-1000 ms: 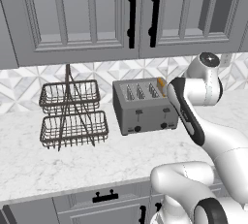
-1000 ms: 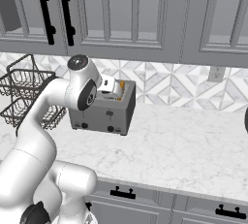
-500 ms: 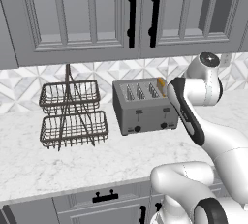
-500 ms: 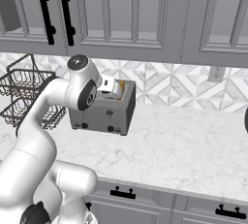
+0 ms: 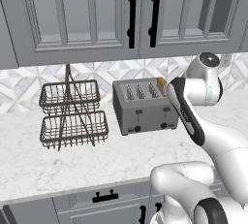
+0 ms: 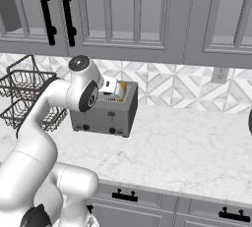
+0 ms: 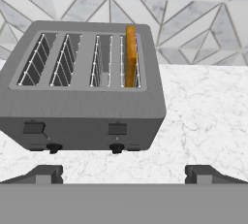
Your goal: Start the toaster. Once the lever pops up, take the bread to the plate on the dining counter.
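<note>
Looking outward from the tool [image 7: 124,173], we find its two tips spread wide with nothing between them, hovering above the marble table [image 7: 208,116] in front of the toaster [image 7: 82,102]. We judge the lever [image 7: 117,129] to lie straight ahead and slightly left of centre, its travel running down the front face. Beyond it, the bread [image 7: 130,56] stands on edge in the rightmost slot. From the left base camera, the arm partly hides the toaster's right end.
</note>
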{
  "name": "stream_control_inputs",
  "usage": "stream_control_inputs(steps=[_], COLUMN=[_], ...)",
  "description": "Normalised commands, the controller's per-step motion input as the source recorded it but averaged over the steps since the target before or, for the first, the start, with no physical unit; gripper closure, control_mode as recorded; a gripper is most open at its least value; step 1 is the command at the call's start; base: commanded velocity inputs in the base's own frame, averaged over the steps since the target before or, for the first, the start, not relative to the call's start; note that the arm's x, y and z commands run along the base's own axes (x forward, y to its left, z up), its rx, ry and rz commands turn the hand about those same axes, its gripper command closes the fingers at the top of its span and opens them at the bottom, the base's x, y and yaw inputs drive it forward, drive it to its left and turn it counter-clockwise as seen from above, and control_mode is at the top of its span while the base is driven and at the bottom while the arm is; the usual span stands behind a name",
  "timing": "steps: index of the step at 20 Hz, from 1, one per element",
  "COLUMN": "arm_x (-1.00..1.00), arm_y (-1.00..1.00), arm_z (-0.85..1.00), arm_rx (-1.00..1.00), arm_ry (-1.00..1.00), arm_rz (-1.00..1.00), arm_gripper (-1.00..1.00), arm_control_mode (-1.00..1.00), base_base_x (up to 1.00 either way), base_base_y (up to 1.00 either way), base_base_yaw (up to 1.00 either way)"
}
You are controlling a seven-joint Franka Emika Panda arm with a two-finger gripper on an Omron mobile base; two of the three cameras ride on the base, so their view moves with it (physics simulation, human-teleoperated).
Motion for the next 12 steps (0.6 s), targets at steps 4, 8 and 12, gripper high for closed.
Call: stream_control_inputs(steps=[4,8,12], arm_x=[0.00,0.00,0.00], arm_y=[0.00,0.00,0.00], arm_z=[0.00,0.00,0.00], arm_rx=[0.00,0.00,0.00], arm_ry=[0.00,0.00,0.00], arm_rz=[0.00,0.00,0.00], arm_gripper=[-1.00,-1.00,-1.00], arm_control_mode=[-1.00,-1.00,-1.00], base_base_x=[0.00,0.00,0.00], base_base_y=[0.00,0.00,0.00], base_base_yaw=[0.00,0.00,0.00])
